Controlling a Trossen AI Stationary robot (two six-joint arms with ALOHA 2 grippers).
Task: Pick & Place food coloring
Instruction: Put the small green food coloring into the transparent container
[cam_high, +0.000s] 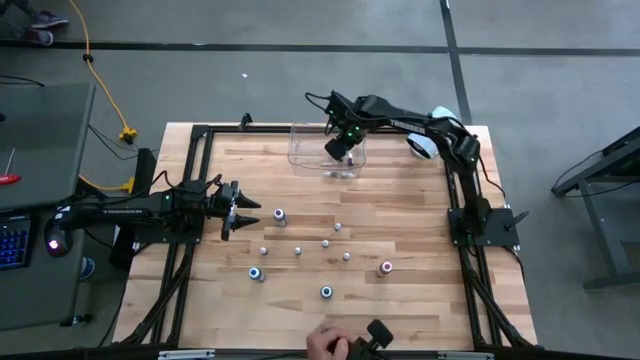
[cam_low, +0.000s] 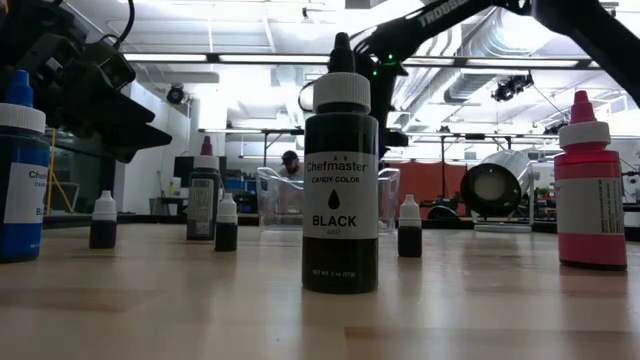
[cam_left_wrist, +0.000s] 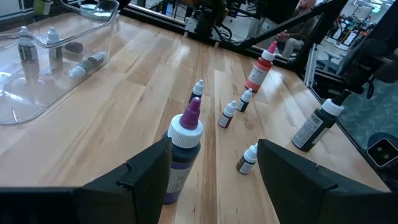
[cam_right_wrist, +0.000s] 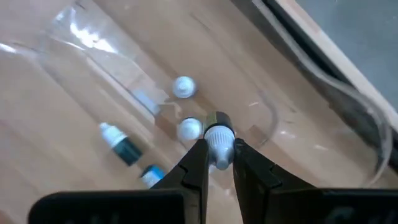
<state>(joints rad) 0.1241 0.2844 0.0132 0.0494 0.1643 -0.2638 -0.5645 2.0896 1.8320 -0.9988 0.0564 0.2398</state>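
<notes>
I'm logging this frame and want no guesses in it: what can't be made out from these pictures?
- Dye colour of the small bottle in the right gripper: right wrist view, its fingers are at the whitish cap; the body beyond just looks dark.
- Count of bottles in the clear bin: high view, the right arm hides part of it; too small.
- Labels of the small bottles on the table: high view, too small.
- Purple-capped bottle: left wrist view, base hidden behind the left gripper.
</notes>
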